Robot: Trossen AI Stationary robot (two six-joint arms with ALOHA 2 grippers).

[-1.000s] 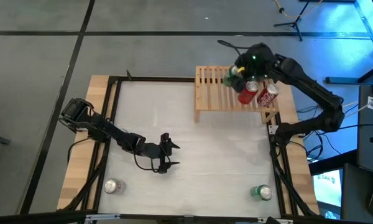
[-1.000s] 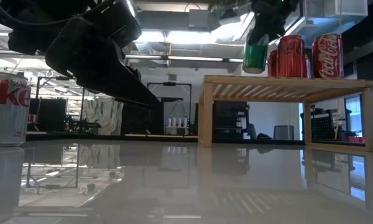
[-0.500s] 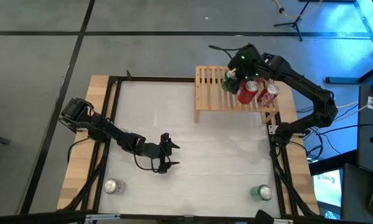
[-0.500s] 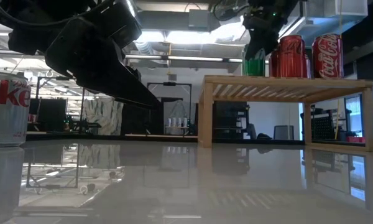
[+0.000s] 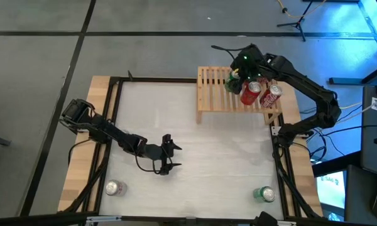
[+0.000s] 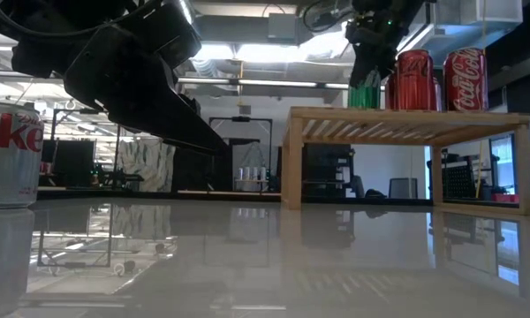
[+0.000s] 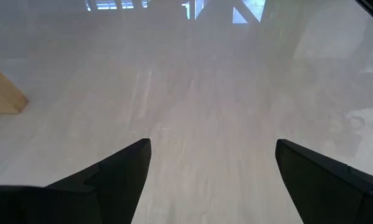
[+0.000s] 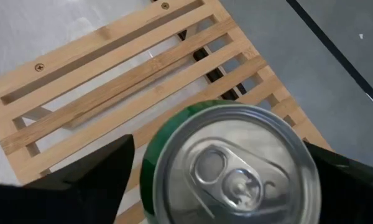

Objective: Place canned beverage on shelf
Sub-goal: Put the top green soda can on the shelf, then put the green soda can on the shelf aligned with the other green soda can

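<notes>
Fingers of your right gripper sit either side of the green can, seen top-down in the right wrist view w/ its pull tab up. Whether the pads touch the can or stand just clear of it you can't tell from any view.

The green can stands upright on the shelf, upper right of centre in the high view, on the slatted top. Right gripper sits directly over it there. In the low view the green can shows at top centre-right, on the shelf top, w/ the gripper coming down from the frame's top edge onto it.

Just right of it — two red cans. The first red can is right beside the green one, the second red can further right; both upright on the shelf.

Your left gripper hangs over the table, lower left of centre in the high view, fingers spread wide w/ nothing between them.

A silver can stands near the table's lower left, another green can near lower right. In the low view the silver can shows large at far left.
</notes>
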